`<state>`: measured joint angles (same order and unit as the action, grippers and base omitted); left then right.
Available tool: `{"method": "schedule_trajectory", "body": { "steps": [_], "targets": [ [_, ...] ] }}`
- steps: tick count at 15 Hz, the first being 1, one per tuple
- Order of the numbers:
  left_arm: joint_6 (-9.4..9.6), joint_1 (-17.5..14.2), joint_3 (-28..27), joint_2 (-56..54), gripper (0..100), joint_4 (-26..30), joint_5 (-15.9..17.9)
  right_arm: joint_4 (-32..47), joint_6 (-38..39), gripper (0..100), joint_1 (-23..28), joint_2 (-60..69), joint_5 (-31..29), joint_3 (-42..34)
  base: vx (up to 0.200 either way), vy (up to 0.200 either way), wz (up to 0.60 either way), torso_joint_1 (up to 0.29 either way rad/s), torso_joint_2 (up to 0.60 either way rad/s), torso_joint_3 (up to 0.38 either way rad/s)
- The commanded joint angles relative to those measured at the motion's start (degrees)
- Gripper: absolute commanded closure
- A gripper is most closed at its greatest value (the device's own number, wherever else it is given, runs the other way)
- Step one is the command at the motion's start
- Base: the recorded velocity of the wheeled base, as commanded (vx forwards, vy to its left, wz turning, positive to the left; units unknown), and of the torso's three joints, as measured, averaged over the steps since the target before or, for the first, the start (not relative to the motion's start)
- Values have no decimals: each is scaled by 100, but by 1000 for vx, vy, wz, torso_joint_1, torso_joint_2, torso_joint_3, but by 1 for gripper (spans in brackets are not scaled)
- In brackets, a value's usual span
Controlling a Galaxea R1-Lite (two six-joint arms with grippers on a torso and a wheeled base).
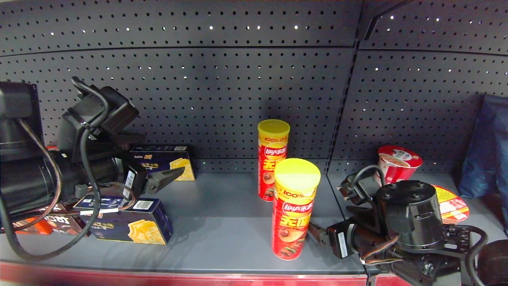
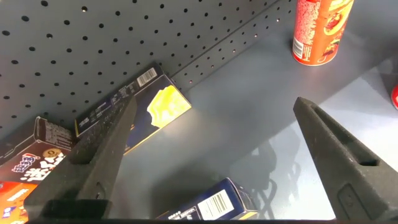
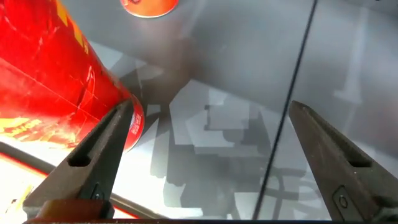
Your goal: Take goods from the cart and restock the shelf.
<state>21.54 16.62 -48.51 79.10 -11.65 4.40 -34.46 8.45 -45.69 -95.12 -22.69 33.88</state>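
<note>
Read as a clock face laid on the shelf [image 1: 222,222], twelve pointing at the pegboard back wall [image 1: 198,87], the front chip can [image 1: 294,210] stood upright near the shelf's front edge, yellow lid on. The rear chip can [image 1: 272,159] stood upright at its eleven o'clock, close but apart.

The right gripper [image 1: 315,233] hung low at the front can's four o'clock, just beside the can's lower half. In the right wrist view the right gripper [image 3: 208,112] had its jaws spread wide with bare shelf between them. The front can [image 3: 56,81] lay outside that gap, against the outer side of one finger [image 3: 102,155]. Whether the finger touched the can could not be told. The rear can's base [image 3: 149,6] showed farther off.

The left gripper [image 1: 164,178] hung at the front can's nine o'clock, well apart from both cans, above two dark blue boxes. The left wrist view showed the left gripper [image 2: 216,106] with its jaws wide apart and holding nothing. The rear blue box [image 1: 164,159] stood against the back wall at the gripper's twelve o'clock. The front blue box [image 1: 131,222] lay at its seven o'clock, near the shelf edge. An orange and brown box [image 1: 39,224] lay at the front blue box's nine o'clock.

At the front can's two o'clock an upright noodle cup [image 1: 397,163] stood near the back wall. A second noodle cup [image 1: 452,204] sat at the first cup's four o'clock, partly hidden by the right arm. A blue bag [image 1: 486,147] leaned at the far three o'clock end.
</note>
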Motion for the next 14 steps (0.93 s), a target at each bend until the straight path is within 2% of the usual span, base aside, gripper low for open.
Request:
{"method": "schedule_trajectory", "body": {
  "steps": [1, 14],
  "targets": [
    [-1, 0, -1, 8, 0, -12, -1, 1, -1, 0, -45, -50, 1, 49, 0, 0, 0, 0, 0, 0],
    [-10, 0, 17, 17, 0, -12, -1, -8, -1, 0, -151, -270, 10, 225, 0, 0, 0, 0, 0, 0]
  ]
}}
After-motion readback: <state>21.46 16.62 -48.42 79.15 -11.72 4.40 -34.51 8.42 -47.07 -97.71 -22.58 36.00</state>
